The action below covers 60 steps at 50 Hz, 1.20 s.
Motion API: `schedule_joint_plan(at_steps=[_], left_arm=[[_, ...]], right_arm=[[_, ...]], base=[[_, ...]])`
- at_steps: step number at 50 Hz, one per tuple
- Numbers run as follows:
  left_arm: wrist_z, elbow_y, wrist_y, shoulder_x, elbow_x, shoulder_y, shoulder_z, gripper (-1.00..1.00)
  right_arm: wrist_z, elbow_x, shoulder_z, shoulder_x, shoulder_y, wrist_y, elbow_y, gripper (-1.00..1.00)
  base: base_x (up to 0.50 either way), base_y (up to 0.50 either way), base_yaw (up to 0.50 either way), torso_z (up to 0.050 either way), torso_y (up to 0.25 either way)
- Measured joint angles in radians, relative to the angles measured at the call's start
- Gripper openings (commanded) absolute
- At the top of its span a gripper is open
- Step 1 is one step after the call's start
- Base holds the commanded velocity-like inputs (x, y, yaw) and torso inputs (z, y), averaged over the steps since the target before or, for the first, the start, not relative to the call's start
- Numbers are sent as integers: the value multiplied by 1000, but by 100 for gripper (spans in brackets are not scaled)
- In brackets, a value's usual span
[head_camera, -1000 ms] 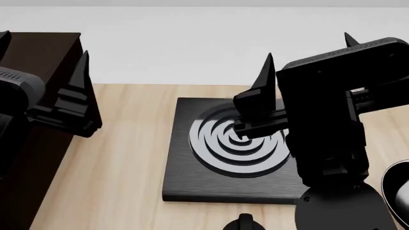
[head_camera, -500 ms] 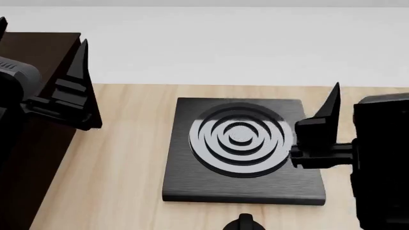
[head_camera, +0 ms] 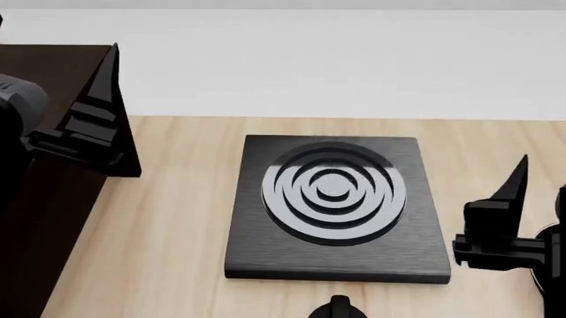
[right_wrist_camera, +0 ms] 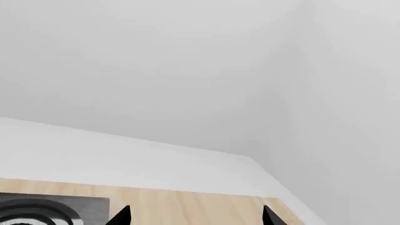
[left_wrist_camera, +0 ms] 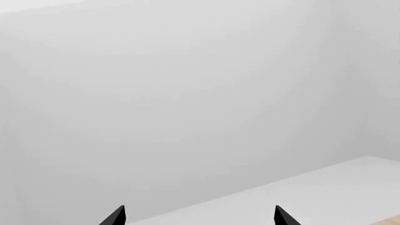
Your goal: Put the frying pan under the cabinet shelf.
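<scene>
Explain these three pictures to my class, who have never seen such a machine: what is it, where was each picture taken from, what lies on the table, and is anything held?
This is a simulated two-armed robot. One picture looks down from its head; the other two come from cameras near each hand.

On the wooden table lies a square black plate with pale rings. A dark cabinet stands at the left. A small black knob peeks in at the bottom edge; what it belongs to cannot be told.

The left hand and right hand show two separated fingertips each, pointing at bare walls. Both are open and hold nothing.
</scene>
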Motion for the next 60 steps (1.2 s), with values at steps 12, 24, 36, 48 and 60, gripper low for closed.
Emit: schedule_joint_plan(at_steps=[12,24,36,48,60], left_arm=[[-5,12,-10,-3,-9,-10,0,100],[-16,47,-53,-2,-28,-36,-5,100],[-24,61,-68,0,-38,-49,-1,100],[-31,64,-70,0,-44,-52,2,100],[-35,61,-67,0,-51,-55,2,100]], right_arm=[[-10,-6,69,11,-66,-40,31,100],[-24,-10,158,8,-144,-91,67,100],[-36,-8,225,5,-193,-108,92,100],[-49,-4,311,-13,-257,-113,78,100],[-65,0,395,-39,-335,-111,36,100]], base=[[0,0,0,0,0],[0,0,0,0,0],[0,0,0,0,0],[0,0,0,0,0],[0,0,0,0,0]])
